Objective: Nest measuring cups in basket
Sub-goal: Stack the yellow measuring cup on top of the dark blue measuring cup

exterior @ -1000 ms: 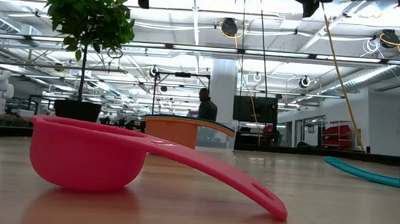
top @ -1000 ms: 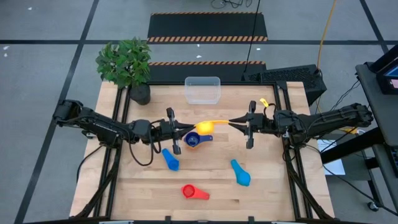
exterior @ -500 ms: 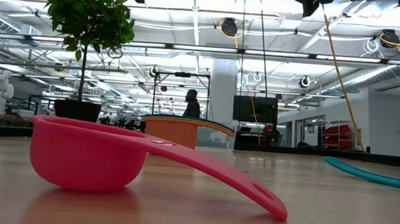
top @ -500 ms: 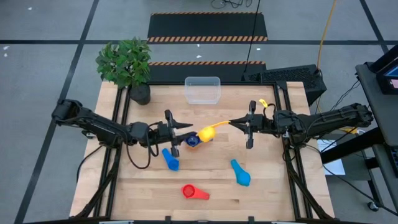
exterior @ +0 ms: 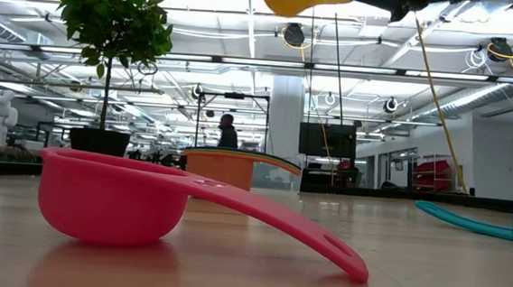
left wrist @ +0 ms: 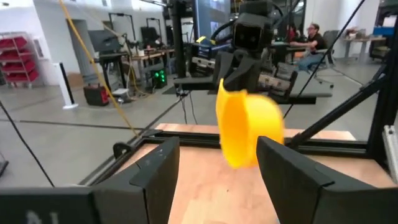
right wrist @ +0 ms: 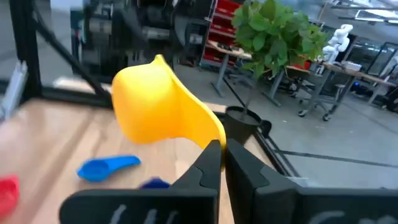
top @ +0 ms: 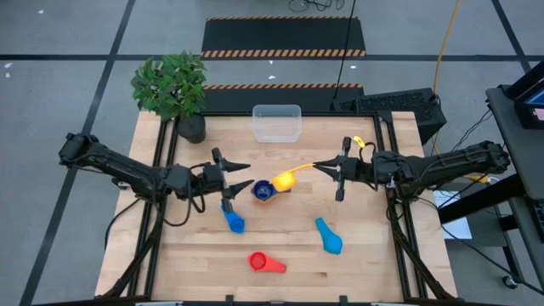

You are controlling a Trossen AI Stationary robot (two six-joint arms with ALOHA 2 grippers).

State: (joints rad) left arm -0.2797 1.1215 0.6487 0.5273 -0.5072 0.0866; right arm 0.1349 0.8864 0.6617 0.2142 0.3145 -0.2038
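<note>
**Me:** Over the middle of the table [top: 357, 255], my right gripper [top: 318, 167] is pinched tight on the thin handle of the yellow cup [top: 283, 180]. That cup is up in the air, with its bowl just beside the dark blue cup [top: 263, 192], which sits in an orange cup on the wood.

**Helper:** And your left one?

**Me:** My left gripper [top: 235, 176] is just left of the dark blue cup. Its fingers are spread apart and hold nothing. From its own camera I see the yellow cup [left wrist: 247, 127] a little way ahead, between the two fingers [left wrist: 154, 168] but not touching them.

**Helper:** Where are the other cups?

**Me:** A light blue cup [top: 233, 219] lies near the left gripper, closer to the front. A teal cup [top: 328, 236] lies more to the right. The red cup [top: 263, 263] is near the front edge, tipped with its handle down on the wood.

**Helper:** And the basket?

**Me:** The clear basket [top: 277, 123] sits at the back edge, next to the potted plant [top: 174, 89]. I see no cup in it.
</note>
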